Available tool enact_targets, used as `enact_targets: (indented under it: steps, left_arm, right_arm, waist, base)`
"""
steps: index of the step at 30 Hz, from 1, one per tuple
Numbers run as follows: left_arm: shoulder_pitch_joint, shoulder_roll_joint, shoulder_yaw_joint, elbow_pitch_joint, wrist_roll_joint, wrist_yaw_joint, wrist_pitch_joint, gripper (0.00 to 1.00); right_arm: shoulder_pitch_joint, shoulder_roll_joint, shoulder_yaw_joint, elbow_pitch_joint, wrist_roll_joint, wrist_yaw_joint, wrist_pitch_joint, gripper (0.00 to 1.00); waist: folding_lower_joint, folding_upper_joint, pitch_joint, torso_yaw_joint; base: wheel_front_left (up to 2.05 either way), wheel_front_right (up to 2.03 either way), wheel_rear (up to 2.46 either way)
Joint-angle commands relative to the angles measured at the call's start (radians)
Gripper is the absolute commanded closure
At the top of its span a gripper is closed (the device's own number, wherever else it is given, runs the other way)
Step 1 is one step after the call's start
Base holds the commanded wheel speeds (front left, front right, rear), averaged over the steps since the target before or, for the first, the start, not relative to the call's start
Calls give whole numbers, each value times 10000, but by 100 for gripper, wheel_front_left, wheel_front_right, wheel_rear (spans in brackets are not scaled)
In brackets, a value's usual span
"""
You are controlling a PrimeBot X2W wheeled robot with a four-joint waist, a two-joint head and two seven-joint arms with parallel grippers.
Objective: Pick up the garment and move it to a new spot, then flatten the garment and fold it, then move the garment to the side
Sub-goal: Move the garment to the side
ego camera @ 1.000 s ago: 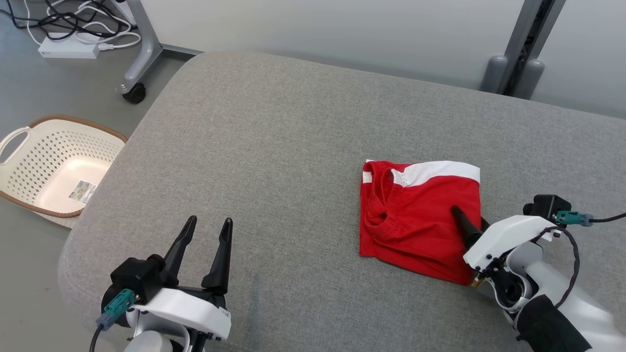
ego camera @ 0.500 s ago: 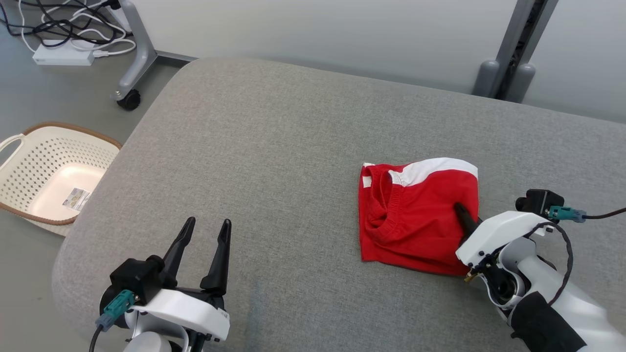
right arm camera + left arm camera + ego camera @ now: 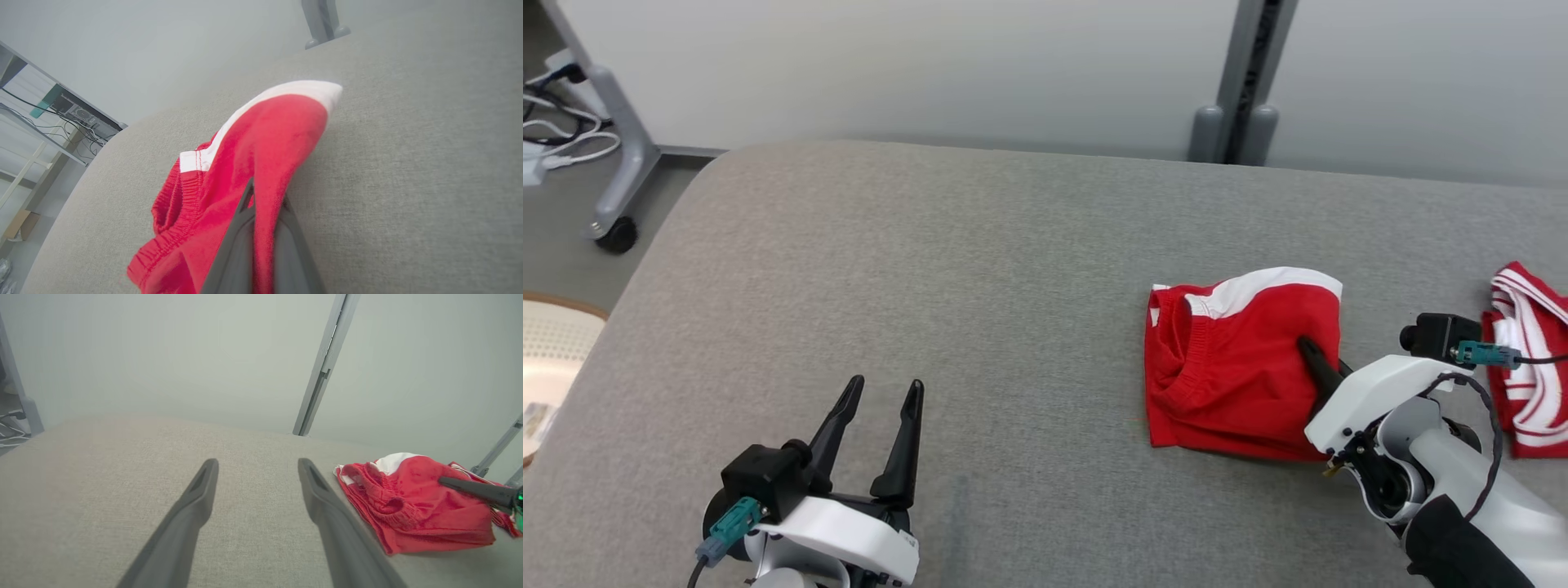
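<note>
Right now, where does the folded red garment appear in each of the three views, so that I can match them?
Head view: the red garment lies right of the middle, on the grey cushion.
Left wrist view: the red garment is low at the right side.
Right wrist view: the red garment runs from the middle to the lower left.
Shared landmark: the right claw, shut on its cloth.

The garment (image 3: 1232,371) is red knit cloth with a white band along its far edge and a ribbed elastic opening on its left side. It lies folded into a rough square, right of centre on the grey upholstered surface (image 3: 980,269). Its right side is humped up, pinched between the closed fingers of the right hand (image 3: 1307,347).
</note>
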Motion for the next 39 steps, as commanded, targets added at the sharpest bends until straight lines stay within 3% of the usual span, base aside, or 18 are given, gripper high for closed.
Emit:
enact_targets:
  steps: [1, 10, 18, 30, 39]
  left_arm:
    - [75, 61, -7, -42, 27, 14, -4, 0]
    - [-27, 52, -107, -117, 65, 29, 39, 0]
    - [-129, 47, -222, -81, 46, -26, 41, 0]
    - [-350, -2, -377, -123, 70, -86, 18, 0]
    - [-637, 205, -367, -233, 130, -135, 91, 0]
  right_arm:
    - [136, -90, 51, -49, -63, 2, -48, 100]
    - [206, -291, 574, -864, -215, 2, -118, 100]
    - [126, -447, 981, -1336, -316, 2, -172, 100]
    - [-861, -1068, 1417, -1854, -686, 2, -218, 100]
    - [-2149, -1775, 1595, -1350, -896, 2, -69, 100]
  waist:
    - [0, -1, -125, -560]
    - [0, -1, -142, -1944]
    - [0, -1, -91, -2740]
    - [0, -1, 332, -3141]
    - [0, -1, 1174, -3182]
  base:
    - [0, 0, 0]
    - [0, 0, 0]
    - [0, 0, 0]
    - [0, 0, 0]
    - [0, 0, 0]
